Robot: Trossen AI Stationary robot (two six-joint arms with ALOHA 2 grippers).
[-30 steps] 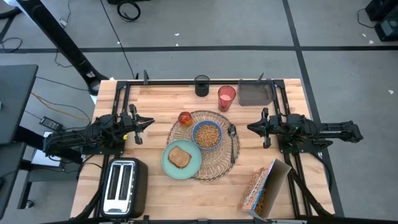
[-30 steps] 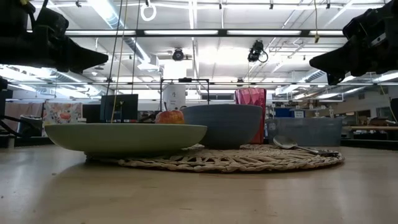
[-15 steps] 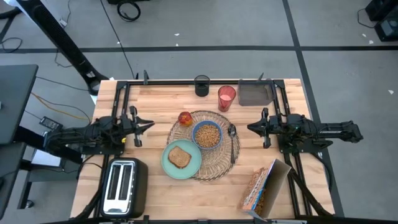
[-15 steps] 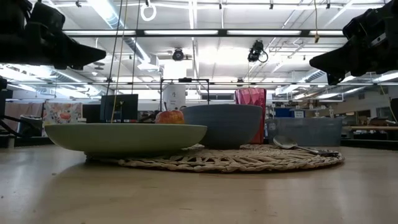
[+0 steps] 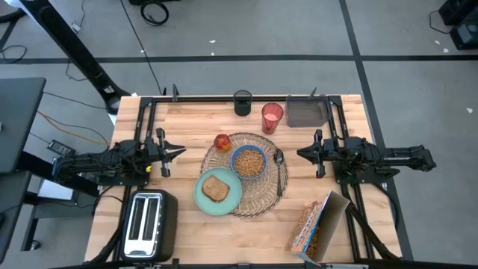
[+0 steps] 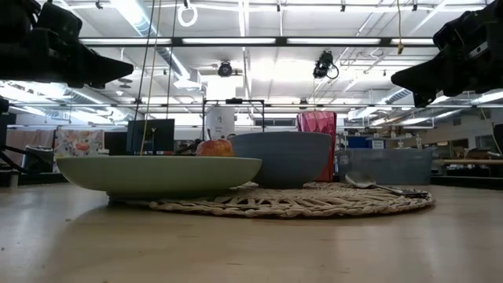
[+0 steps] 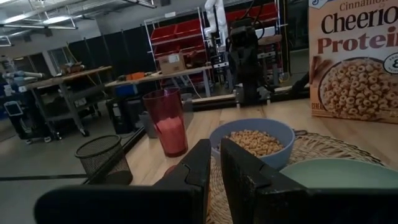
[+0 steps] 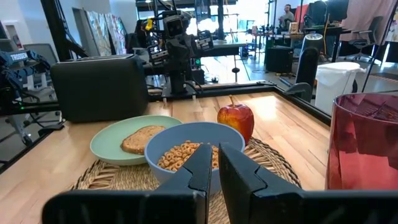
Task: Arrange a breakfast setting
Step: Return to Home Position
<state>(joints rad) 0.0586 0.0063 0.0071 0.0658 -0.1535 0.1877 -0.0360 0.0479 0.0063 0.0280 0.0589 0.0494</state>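
The round wicker placemat [image 5: 263, 198] is lying at the middle of the high view. It is carrying the blue bowl [image 5: 234, 161] of cereal at its centre, the dark spoon [image 5: 278, 169] along its right side and the red apple [image 5: 222, 141] at its upper-left edge. The pale teal plate [image 5: 202, 196], bearing a slice of toast [image 5: 216, 188], is overlapping the mat's lower-left edge. The translucent red cup [image 5: 272, 117] is standing just above the mat, and the orange cereal box [image 5: 312, 224] is sitting at lower right, well apart.

The left tool [image 5: 179, 149] is hovering at the frame's left and the right tool [image 5: 301, 154] at its right, both pinched nearly closed and gripping nothing.

The bowl is likely needing level carrying by its rim, its loose cereal being ready to spill. The cup is looking light and tippy, best clasped mid-wall.
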